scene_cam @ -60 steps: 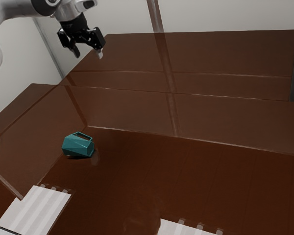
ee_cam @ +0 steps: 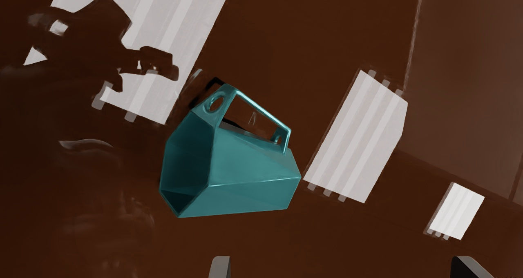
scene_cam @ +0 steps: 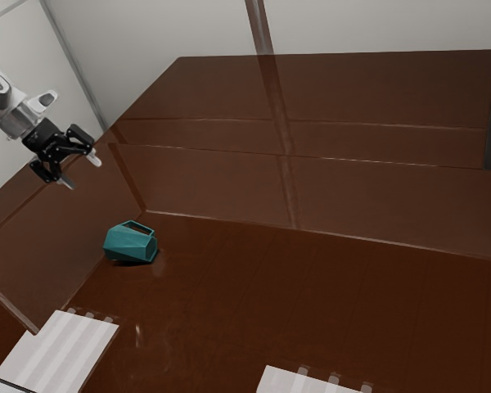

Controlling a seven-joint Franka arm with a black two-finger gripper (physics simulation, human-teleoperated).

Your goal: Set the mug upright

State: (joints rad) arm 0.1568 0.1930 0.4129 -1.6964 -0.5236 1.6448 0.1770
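The gripper (scene_cam: 80,172) hangs in the air at the exterior view's left, above and to the left of the mug as seen there. A teal faceted mug (scene_cam: 131,243) lies on its side on the brown table. In the wrist view the mug (ee_cam: 249,167) shows its dark open mouth, and its angular handle stands up along one side. The gripper (ee_cam: 341,265) is open, its two fingertips wide apart, with nothing between them and the mug some way beyond.
The glossy brown table (scene_cam: 229,303) carries bright striped patches (scene_cam: 61,348) that look like reflected light. Brown raised panels (scene_cam: 376,196) stand behind the mug, and pale walls (scene_cam: 172,24) rise beyond them.
My gripper has moved down and toward the exterior view's left, and its hand has tilted. The mug lies where it was.
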